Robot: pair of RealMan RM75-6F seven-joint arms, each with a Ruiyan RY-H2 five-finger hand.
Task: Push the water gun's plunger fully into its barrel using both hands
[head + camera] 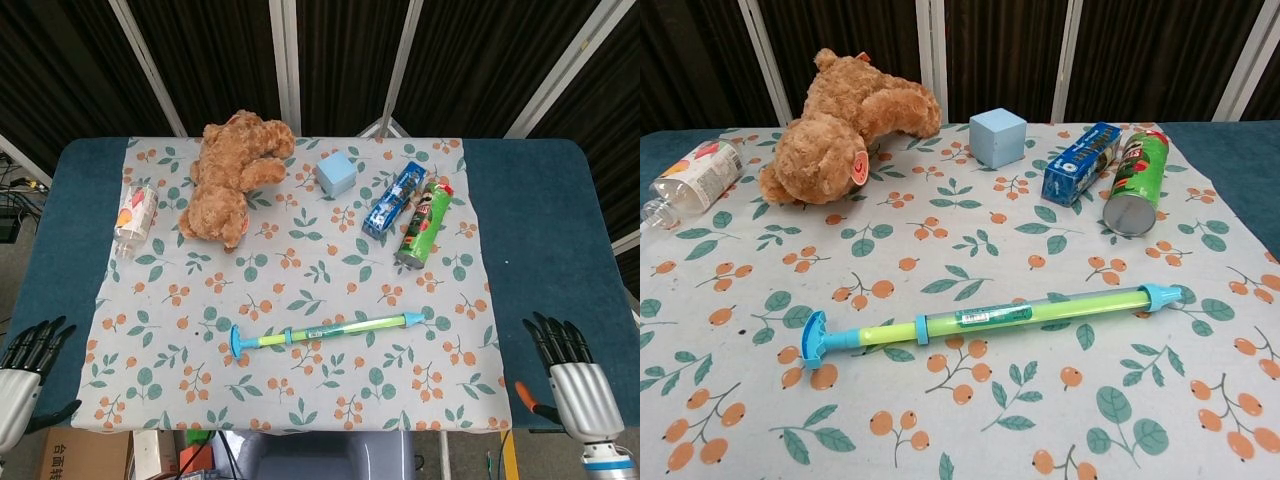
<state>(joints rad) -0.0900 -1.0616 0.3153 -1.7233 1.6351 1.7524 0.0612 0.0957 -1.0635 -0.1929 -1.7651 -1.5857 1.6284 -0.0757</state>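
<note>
The water gun [325, 330] [985, 317] lies flat on the floral cloth near the table's front edge, a yellow-green tube with blue ends. Its blue T-shaped plunger handle [236, 341] [814, 336] points left and its blue cap [414, 319] [1158, 296] points right. A short length of plunger rod shows between handle and barrel collar. My left hand [18, 384] is off the table's front left corner, fingers spread, holding nothing. My right hand [571, 385] is off the front right corner, fingers also spread and empty. Neither hand appears in the chest view.
A brown teddy bear [234, 177] lies at the back left, with a plastic bottle [135, 215] further left. A light blue cube [337, 173], a blue box [394, 199] and a green can [424, 222] lie at the back right. The cloth [300, 270] covers the table's middle.
</note>
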